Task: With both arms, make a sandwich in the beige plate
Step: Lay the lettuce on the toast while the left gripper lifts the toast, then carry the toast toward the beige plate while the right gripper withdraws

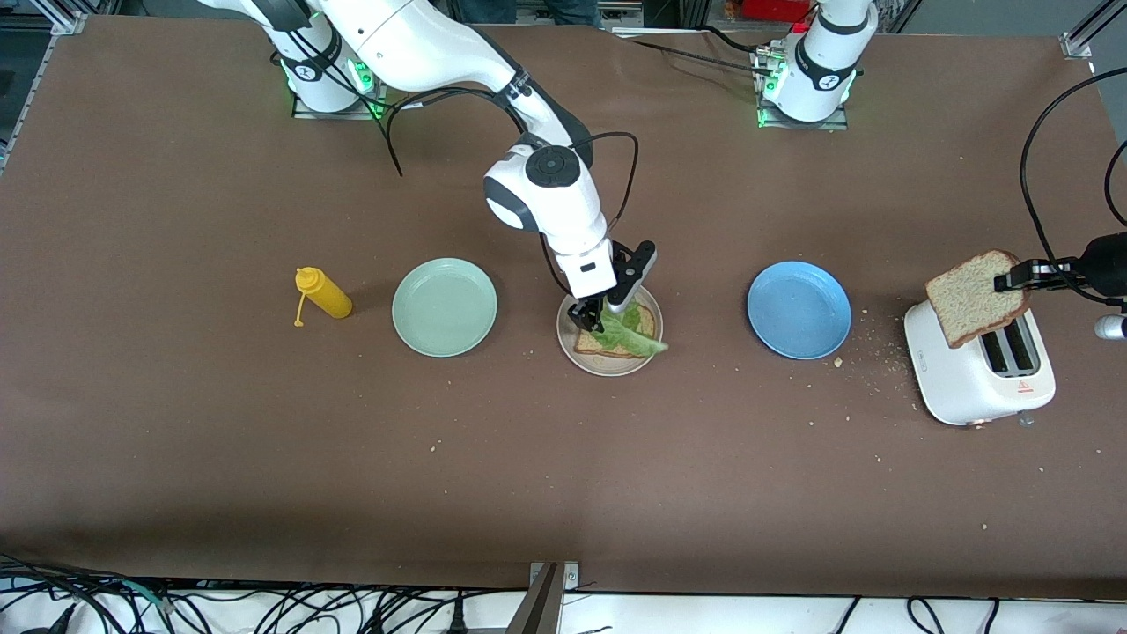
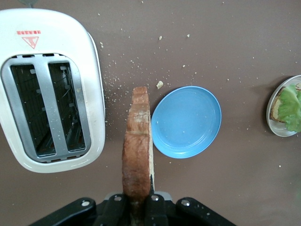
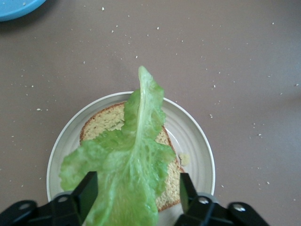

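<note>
- The right pincer (image 3: 136, 197) hangs low over the beige plate (image 1: 570, 350), jaws apart on either side of the lettuce (image 3: 127, 165); the leaf lies draped over the toast (image 3: 106, 123) in the plate, and I cannot tell whether a finger touches it.
- The lettuce is light, limp and tear-prone; it looks best pinched at the thicker rib end.
- The left pincer (image 2: 137, 209) is clamped tight on the second slice (image 2: 138, 155), held on edge over the toaster (image 1: 977, 374).
- That slice is light, stiff and crumbly; an edge grip suits it, since hard squeezing could break the crust.
- The bench (image 1: 264, 458) carries crumbs.
</note>
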